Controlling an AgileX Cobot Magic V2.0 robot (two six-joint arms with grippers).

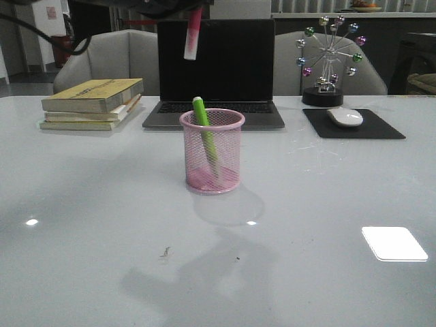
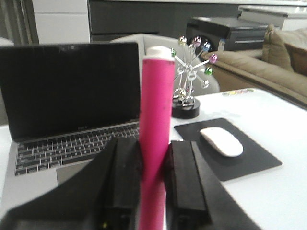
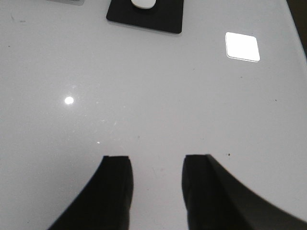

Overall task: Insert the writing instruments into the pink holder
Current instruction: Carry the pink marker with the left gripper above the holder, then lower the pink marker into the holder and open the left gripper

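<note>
The pink holder [image 1: 212,151], a pink mesh cup, stands upright mid-table in front of the laptop. A green marker [image 1: 203,126] leans inside it, its top poking above the rim. The hot pink marker [image 1: 193,34] hangs high above the table, behind and slightly left of the cup, at the top of the front view. My left gripper [image 2: 154,158] is shut on this pink marker [image 2: 156,110], which sticks out past the fingers with its pale end away from them. My right gripper [image 3: 156,163] is open over bare table with nothing between its fingers.
An open laptop [image 1: 214,68] stands behind the cup. A stack of books [image 1: 92,102] lies at the back left. A white mouse [image 1: 345,116] rests on a black pad [image 1: 354,126] at the back right, with a ferris-wheel ornament [image 1: 330,61] behind it.
</note>
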